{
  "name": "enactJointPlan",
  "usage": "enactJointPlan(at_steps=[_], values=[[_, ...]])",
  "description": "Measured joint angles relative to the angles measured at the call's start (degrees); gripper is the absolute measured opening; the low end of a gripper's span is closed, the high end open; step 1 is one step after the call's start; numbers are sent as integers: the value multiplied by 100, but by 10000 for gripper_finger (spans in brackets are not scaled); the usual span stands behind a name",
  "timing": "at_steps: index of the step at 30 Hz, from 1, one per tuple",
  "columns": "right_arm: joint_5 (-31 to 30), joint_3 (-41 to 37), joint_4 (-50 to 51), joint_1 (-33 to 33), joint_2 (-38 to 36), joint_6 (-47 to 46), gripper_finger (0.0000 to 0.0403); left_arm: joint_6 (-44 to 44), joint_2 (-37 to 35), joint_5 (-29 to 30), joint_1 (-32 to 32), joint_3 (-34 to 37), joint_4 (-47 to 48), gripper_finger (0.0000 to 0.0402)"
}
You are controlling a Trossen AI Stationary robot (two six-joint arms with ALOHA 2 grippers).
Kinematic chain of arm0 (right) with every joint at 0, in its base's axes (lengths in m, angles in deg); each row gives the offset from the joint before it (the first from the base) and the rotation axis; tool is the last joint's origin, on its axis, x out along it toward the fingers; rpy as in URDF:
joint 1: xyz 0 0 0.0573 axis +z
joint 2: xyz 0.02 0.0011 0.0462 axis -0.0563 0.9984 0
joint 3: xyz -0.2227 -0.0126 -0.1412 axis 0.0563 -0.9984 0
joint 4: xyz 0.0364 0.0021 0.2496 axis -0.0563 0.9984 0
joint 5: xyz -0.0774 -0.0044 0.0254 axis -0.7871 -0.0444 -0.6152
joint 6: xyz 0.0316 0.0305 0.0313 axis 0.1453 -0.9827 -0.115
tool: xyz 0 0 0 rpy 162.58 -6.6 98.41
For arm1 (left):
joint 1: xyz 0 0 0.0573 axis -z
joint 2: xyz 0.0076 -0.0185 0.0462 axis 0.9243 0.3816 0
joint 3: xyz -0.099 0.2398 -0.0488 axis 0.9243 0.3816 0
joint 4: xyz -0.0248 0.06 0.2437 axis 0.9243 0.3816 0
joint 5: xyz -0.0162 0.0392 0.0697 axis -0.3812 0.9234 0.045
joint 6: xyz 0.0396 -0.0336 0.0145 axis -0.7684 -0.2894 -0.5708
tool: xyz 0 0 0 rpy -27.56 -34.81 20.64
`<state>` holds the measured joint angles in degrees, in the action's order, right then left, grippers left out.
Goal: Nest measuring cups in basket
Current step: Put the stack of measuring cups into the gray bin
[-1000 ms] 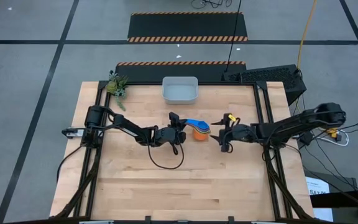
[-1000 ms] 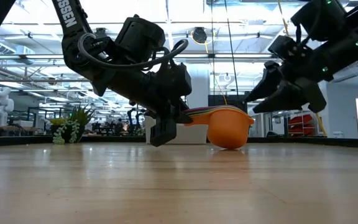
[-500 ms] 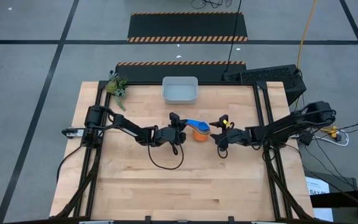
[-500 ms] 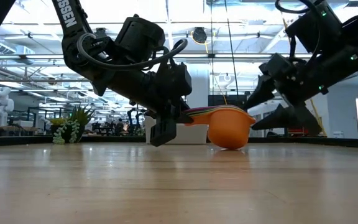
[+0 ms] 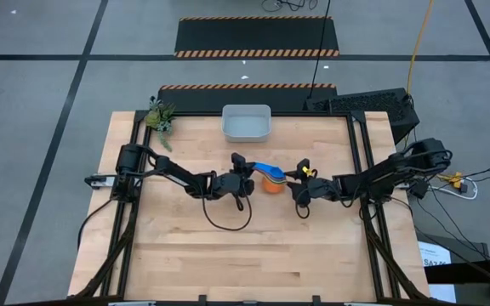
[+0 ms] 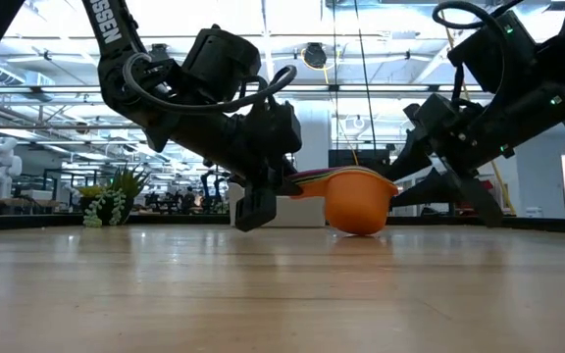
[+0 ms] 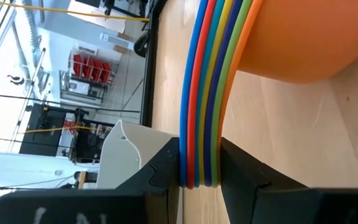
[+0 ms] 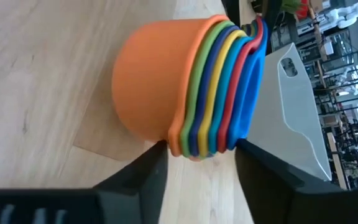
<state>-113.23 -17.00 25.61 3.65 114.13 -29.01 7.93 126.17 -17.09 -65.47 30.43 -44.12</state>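
Observation:
The measuring cups (image 5: 270,180) sit nested in one stack at the table's middle, orange outermost and blue innermost. The orange bottom (image 6: 360,227) rests on the table. My left gripper (image 5: 247,180) is shut on the stacked handles on the stack's left. My right gripper (image 5: 294,187) comes in from the right, open. Its two fingers stand on either side of the stacked rims (image 8: 216,118) opposite the handles. The pale basket (image 5: 246,123) stands at the table's far edge. My left gripper pinches the stacked handles (image 7: 201,168) between its two fingers, all layers together. It comes from the table's left, slanting slightly down. The stack stays nearly upright, its handles pointing left. My right gripper's fingertips (image 8: 157,155) stand close beside the rims; whether they touch, I cannot tell.
A small green plant (image 5: 160,117) stands at the far left corner. A loop of the left arm's cable (image 5: 228,223) hangs over the wood near the stack. Bare wood lies on the near side of both arms.
My right gripper has moved toward the table's left and down to the cup stack, rolling as it went. Its fingers have narrowed from wide open to either side of the rims. The stack and my left gripper have kept still.

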Motion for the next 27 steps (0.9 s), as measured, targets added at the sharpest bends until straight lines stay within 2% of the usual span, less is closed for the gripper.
enactJointPlan(at_steps=[9, 13, 16, 21, 27], values=[[44, 0, -25, 0, -31, -30, 96, 0, 2, -13, -33, 4, 14, 87], [59, 0, -18, 0, -29, -178, 92, 5, 2, -33, -32, 4, 13, 87], [56, 0, -35, 0, -29, -193, 111, 4, 2, -40, -32, 4, 7, 87], [22, 0, -44, 0, -39, -202, 169, 2, 2, -61, -30, 4, 0, 87], [38, 9, 696, -2, -469, -708, 227, 7, 2, -211, -10, -4, -2, 88]])
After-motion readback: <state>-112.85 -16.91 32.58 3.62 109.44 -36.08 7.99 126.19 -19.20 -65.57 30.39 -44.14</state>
